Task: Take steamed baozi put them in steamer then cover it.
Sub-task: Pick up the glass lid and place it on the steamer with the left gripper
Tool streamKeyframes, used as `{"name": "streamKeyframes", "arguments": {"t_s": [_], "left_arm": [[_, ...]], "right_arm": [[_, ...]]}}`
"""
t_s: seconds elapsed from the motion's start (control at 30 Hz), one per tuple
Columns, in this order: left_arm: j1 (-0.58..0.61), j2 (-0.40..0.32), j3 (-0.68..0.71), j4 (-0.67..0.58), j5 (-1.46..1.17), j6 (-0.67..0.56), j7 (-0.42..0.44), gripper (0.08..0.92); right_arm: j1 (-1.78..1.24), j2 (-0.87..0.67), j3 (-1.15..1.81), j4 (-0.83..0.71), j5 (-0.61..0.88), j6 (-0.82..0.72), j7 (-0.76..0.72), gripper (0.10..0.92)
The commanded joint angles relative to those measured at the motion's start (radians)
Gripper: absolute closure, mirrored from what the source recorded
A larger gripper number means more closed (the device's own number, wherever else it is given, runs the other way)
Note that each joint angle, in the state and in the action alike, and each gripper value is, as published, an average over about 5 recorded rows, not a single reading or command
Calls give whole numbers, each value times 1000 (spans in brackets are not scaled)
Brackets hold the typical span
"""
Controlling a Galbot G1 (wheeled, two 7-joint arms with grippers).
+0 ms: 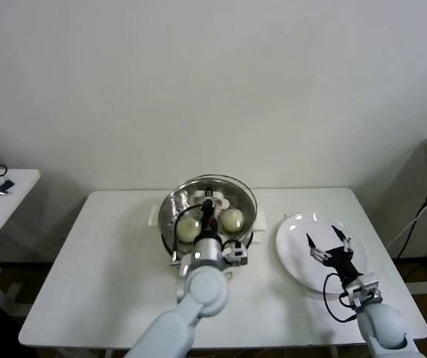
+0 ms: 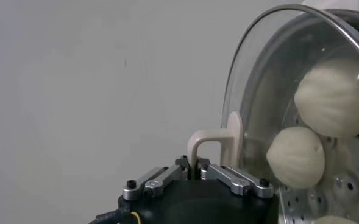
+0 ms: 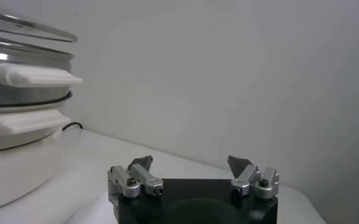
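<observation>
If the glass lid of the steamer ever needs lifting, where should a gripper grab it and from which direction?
Probably by the cream-white bar handle at the middle of the cover, coming in level from the front. The glass dome is smooth and wide, while the bar stands proud with a gap beneath. The left gripper is shut on it this way, over the steamer.

Pale grey arms; black gripper bodies, silver screwed fingers (image 3: pixel 136 178), black cables.

Cover (image 1: pixel 212 195) held just above steamer (image 1: pixel 170 224) w/ baozi (image 1: pixel 232 219) inside.
</observation>
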Motion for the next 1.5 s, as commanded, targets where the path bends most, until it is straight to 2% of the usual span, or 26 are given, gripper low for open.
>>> {"name": "streamKeyframes", "arguments": {"t_s": [0.03, 1.33, 1.43, 1.5], "left_arm": [[2, -22, -1, 16, 44, 49, 29, 853], [6, -4, -1, 44, 94, 49, 59, 849], [8, 0, 2, 30, 89, 49, 59, 820], [9, 4, 6, 16, 86, 49, 60, 761]], "right_arm": [[3, 0, 0, -1, -1, 0, 0, 203], [-2, 0, 10, 11, 7, -9, 0, 203], [-2, 0, 11, 16, 11, -19, 4, 203], [-2, -2, 11, 20, 11, -26, 6, 203]]}}
